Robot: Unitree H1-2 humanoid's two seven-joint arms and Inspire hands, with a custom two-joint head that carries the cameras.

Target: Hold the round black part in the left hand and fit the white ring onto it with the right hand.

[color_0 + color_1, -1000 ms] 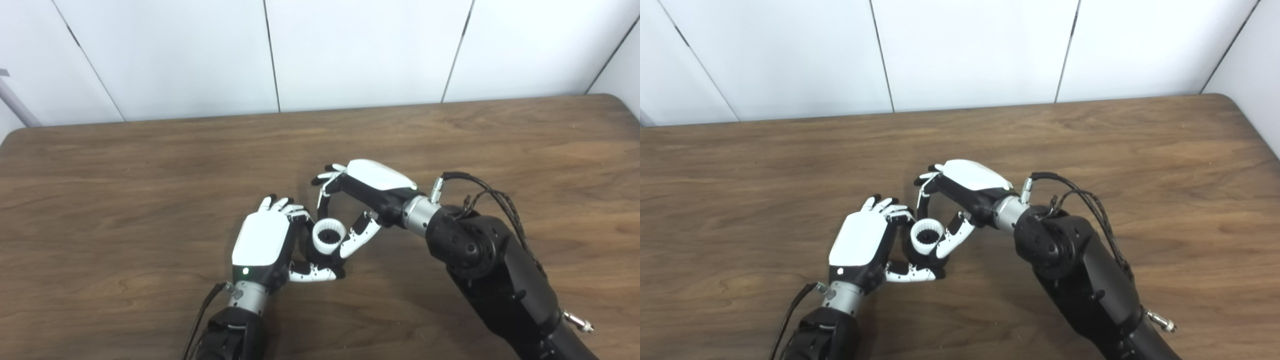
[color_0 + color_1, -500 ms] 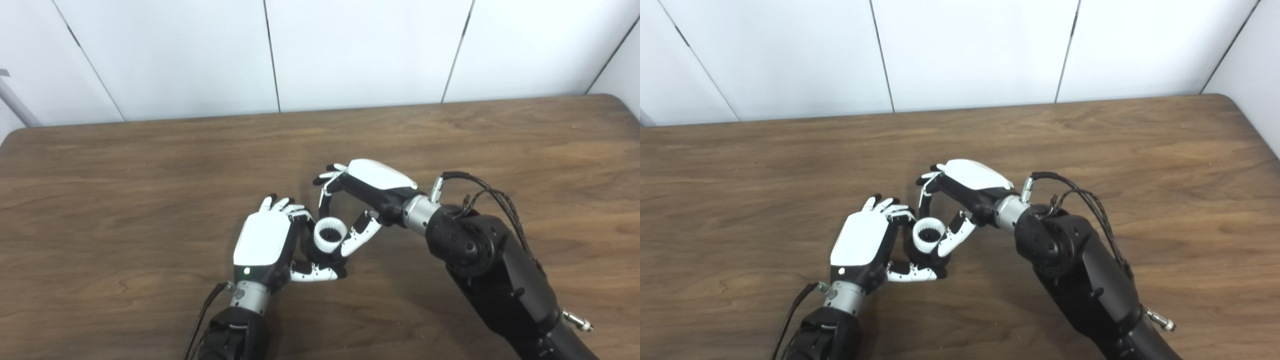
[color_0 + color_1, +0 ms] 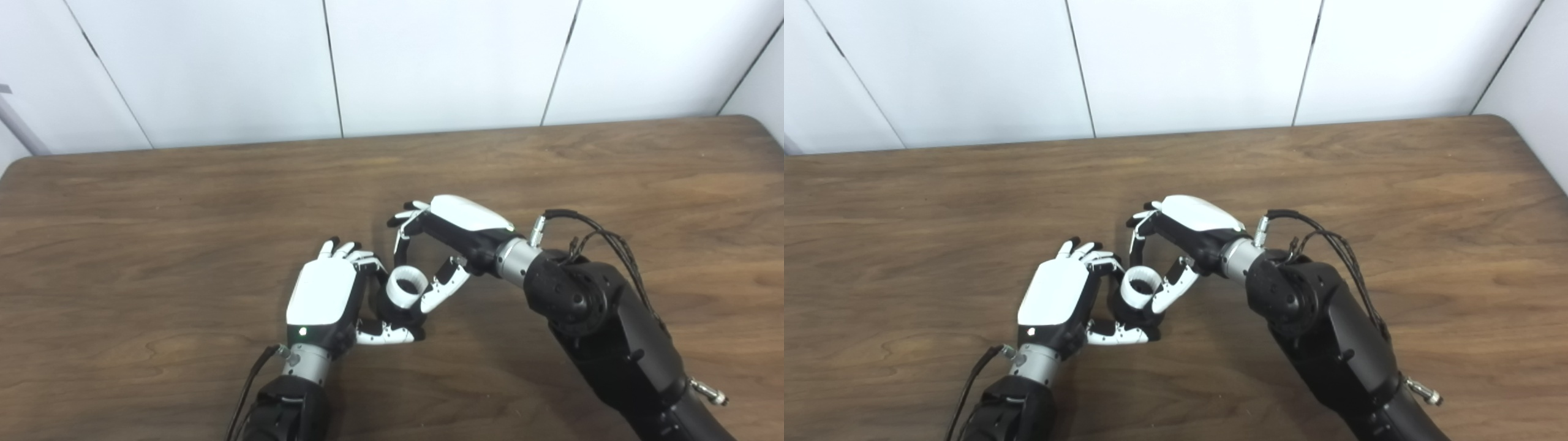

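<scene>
My left hand point(image 3: 321, 294) is shut on the round black part point(image 3: 387, 304), holding it just above the table at centre. Only the part's dark edge shows between the fingers and thumb. The white ring point(image 3: 409, 286) sits right over the black part, tilted a little, and its inside looks pale. My right hand point(image 3: 456, 229) comes in from the right. Its thumb and a finger pinch the ring from either side, so it is shut on the ring. Whether the ring is seated on the part or just above it I cannot tell.
The brown wooden table point(image 3: 184, 214) stretches wide around both hands. A white panelled wall point(image 3: 429, 61) stands behind its far edge. A black cable bundle point(image 3: 597, 236) loops off my right forearm.
The right hand has shifted slightly right with the ring. The ring has tilted, and the black teeth seen inside it before no longer show. The left hand has stayed put.
</scene>
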